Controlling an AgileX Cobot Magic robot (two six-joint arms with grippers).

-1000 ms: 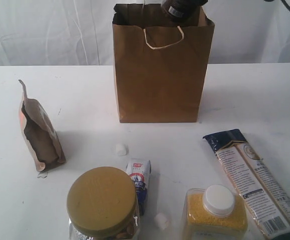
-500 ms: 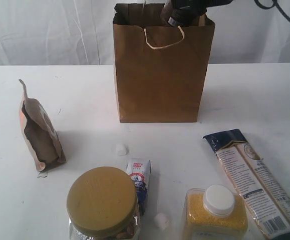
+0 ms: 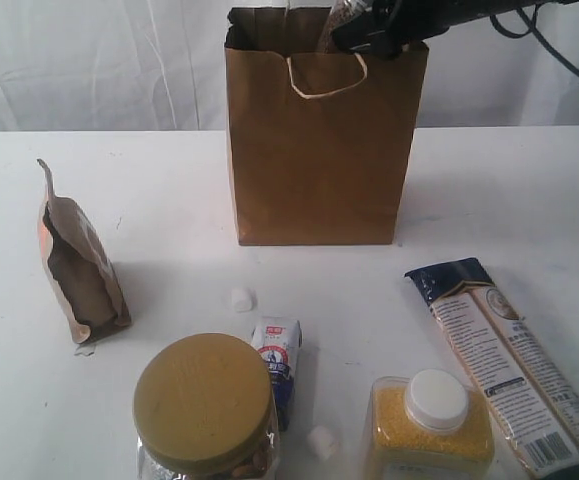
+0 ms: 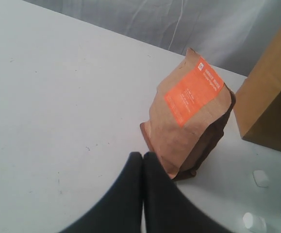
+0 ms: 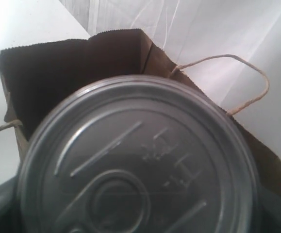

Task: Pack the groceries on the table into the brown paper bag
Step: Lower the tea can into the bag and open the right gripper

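The brown paper bag (image 3: 317, 150) stands upright at the back of the table (image 3: 169, 200). My right gripper (image 3: 377, 30) hangs at the bag's open mouth, shut on the dark pull-tab can (image 5: 135, 160), whose lid fills the right wrist view above the bag's dark inside (image 5: 57, 73). My left gripper (image 4: 142, 156) is shut and empty, held high over the table, well away from the brown pouch (image 4: 189, 116). The gold-lidded jar (image 3: 204, 400), the blue-white carton (image 3: 279, 365), the yellow-grain jar (image 3: 431, 425), a noodle pack (image 3: 504, 365) and two marshmallows (image 3: 242, 298) (image 3: 321, 440) lie on the table.
The pouch (image 3: 77, 265) stands upright at the left of the table. A white curtain (image 3: 99, 60) hangs behind it. The bag's cord handle (image 3: 326, 78) droops over its front. Black cables (image 3: 549, 30) trail from the right arm at the top right.
The right arm has swung further into view over the bag, and the can has tipped and sunk lower into the bag's mouth. Everything on the table stays put.
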